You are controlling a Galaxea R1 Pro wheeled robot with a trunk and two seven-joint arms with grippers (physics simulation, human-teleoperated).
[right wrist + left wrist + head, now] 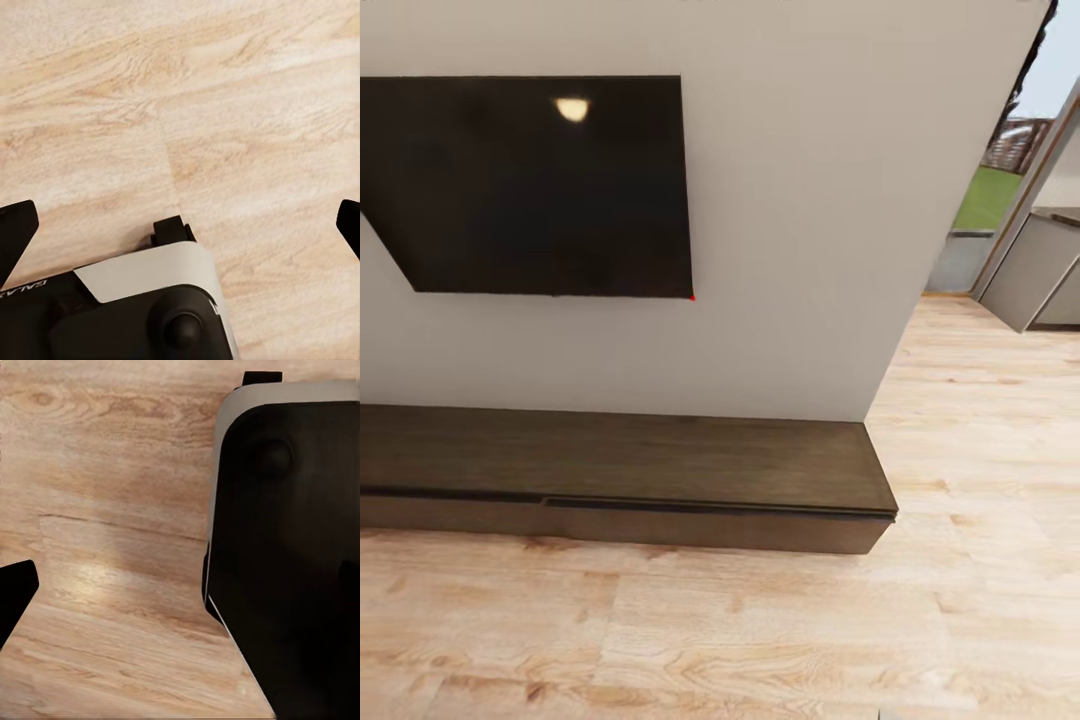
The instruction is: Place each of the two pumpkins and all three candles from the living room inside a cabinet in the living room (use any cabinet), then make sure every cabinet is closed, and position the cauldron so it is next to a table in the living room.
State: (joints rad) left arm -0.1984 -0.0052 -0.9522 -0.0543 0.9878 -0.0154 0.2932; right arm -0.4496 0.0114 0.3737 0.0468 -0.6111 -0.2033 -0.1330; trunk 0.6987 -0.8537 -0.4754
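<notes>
Facing cabinet (660, 470), drawers seemingly shut; no pumpkins or candles visible. Right claw (180, 225) spread, empty; left claw's state unclear.

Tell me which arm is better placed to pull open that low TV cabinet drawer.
Neither clearly, as a guess. The dark wood cabinet lies ahead and runs off to the robot's left, its nearer drawer front about straight ahead. Both wrist views look down at plank floor, so neither arm is raised yet.
</notes>
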